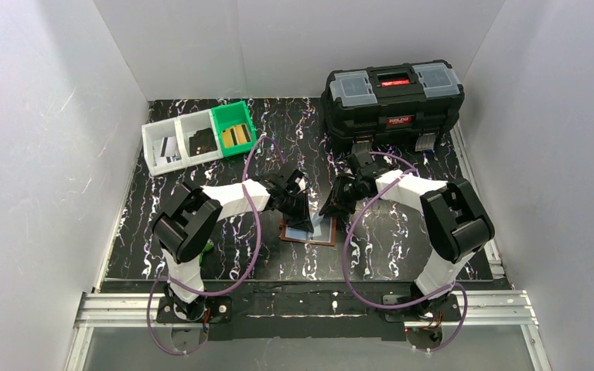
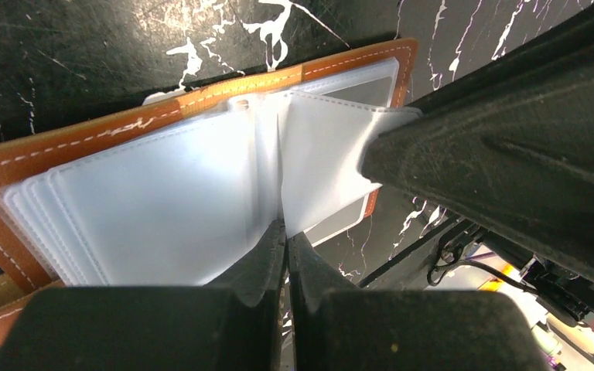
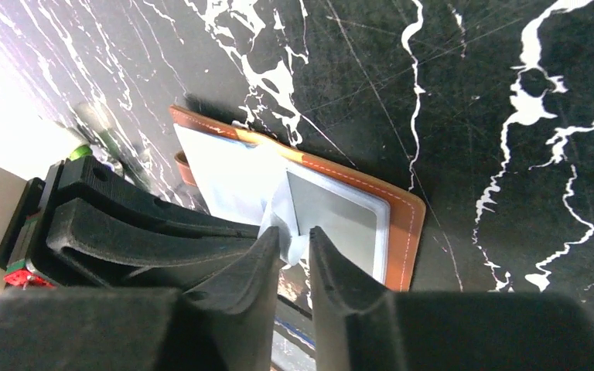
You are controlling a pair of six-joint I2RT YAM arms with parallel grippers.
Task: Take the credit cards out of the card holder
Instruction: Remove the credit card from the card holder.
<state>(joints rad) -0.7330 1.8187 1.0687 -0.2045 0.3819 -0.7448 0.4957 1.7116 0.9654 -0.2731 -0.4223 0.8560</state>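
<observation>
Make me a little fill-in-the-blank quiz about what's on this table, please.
1. The card holder is not closed: it lies ____ on the table.
2. The black toolbox stands in the table's far ____ corner.
3. Of the three small bins, only the one nearest the toolbox is ____.
Missing words: open; right; green.

Robot lab test cell: white panel walls box in black marbled table; left arm, right arm bolted to aluminium rail; purple cables loose; black toolbox, sorting bins at back.
</observation>
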